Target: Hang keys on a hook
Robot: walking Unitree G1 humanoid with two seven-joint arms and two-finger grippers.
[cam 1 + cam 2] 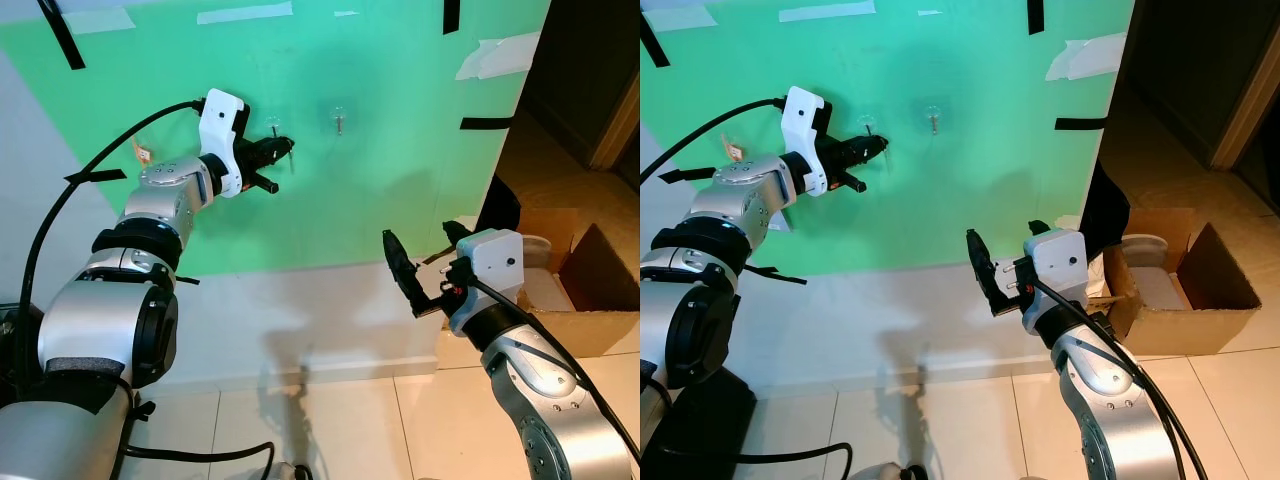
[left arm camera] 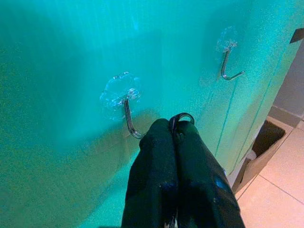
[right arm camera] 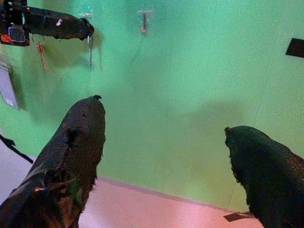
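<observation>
A: Right wrist view, nearest first: the right gripper (image 3: 164, 142) hangs low and idle, its two black fingers spread wide apart with nothing between them.

B: And the container on the right?

A: An open brown cardboard box (image 1: 1185, 290) on the tiled floor, near the robot's right arm. It holds something pale grey; I cannot tell what.

B: Farther out?

A: The left gripper (image 2: 173, 130) is raised to the green wall panel (image 1: 400, 180), fingers pinched together on a small dark metal key ring (image 2: 183, 118) whose loop pokes out at the tips. The keys themselves are hidden; a thin piece dangles below the fingertips in the right wrist view.

B: Position against the target?

A: The ring sits just beside the left clear-backed wire hook (image 2: 127, 107), not yet over it. A second matching wire hook (image 2: 227, 59) stands farther right, bare.

B: Handling?

A: Judged light, stiff and slippery. The ring is the proper hold, leaving loop exposed to thread the upturned tip.
</observation>
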